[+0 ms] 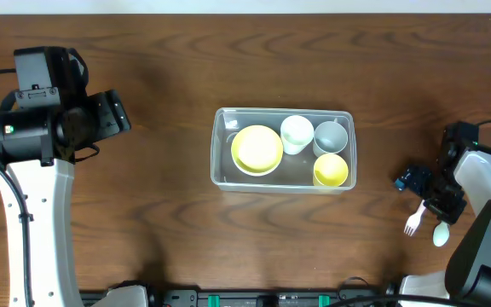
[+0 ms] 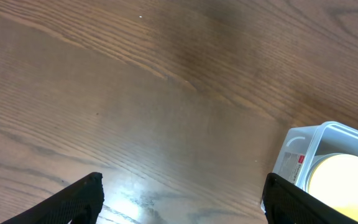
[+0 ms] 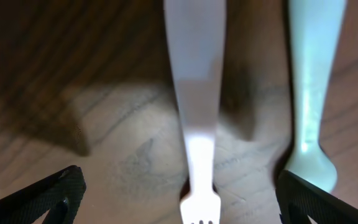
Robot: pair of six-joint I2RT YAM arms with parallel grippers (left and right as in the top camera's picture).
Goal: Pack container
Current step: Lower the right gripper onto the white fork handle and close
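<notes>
R gripper point(image 3: 182, 198): jaws wide apart, low over table point(image 1: 160, 222), straddling white fork point(image 3: 194, 93), no contact seen; pale spoon point(image 3: 312, 87) just beside fork, parallel. L gripper point(image 2: 185, 200): jaws apart, empty, over bare wood at far left. Container point(image 1: 220, 149): table centre, well apart from both; holds yellow bowl point(image 1: 257, 149), white cup point(image 1: 296, 134), grey cup point(image 1: 331, 135), small yellow bowl point(image 1: 331, 170).

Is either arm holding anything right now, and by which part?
Nothing is held. The right fingers stand open either side of the fork; left fingers open, empty.
</notes>
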